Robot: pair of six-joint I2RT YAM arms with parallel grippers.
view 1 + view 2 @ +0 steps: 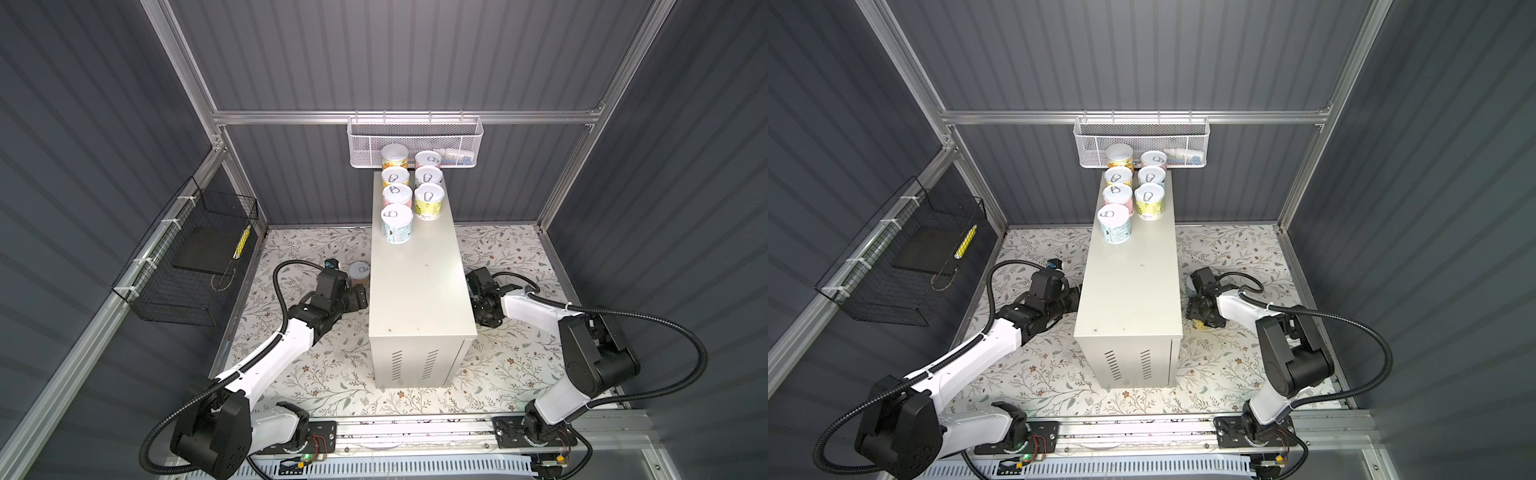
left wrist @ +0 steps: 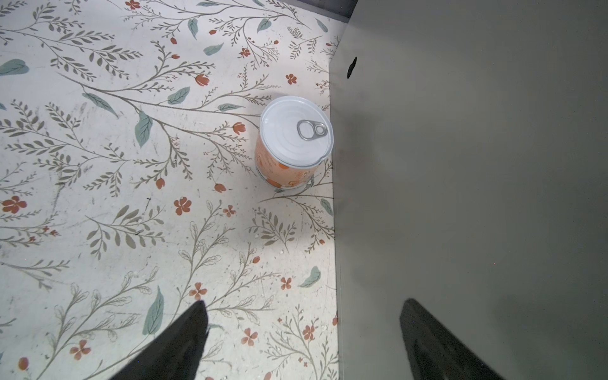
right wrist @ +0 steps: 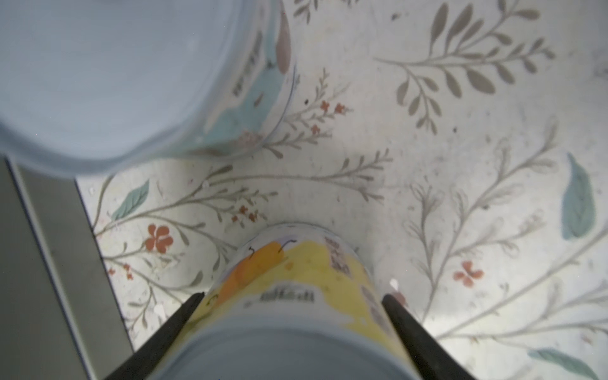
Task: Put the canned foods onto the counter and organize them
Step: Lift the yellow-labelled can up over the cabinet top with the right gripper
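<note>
Several cans (image 1: 397,224) stand in two rows at the far end of the off-white counter (image 1: 419,282). An orange can (image 2: 291,144) stands upright on the floor against the counter's left side (image 2: 460,197), also seen in a top view (image 1: 358,271). My left gripper (image 2: 304,302) hangs open and empty short of it, low beside the counter (image 1: 361,299). On the counter's right side, my right gripper (image 3: 292,296) is low at the floor, its fingers pressed on both sides of a yellow can (image 3: 296,273). A pale blue can (image 3: 115,82) stands just beyond it.
A white mesh basket (image 1: 415,141) hangs on the back wall just behind the counter. A black wire basket (image 1: 187,257) hangs on the left wall. The floor mat (image 1: 332,374) has a floral print. Aluminium frame posts edge the cell.
</note>
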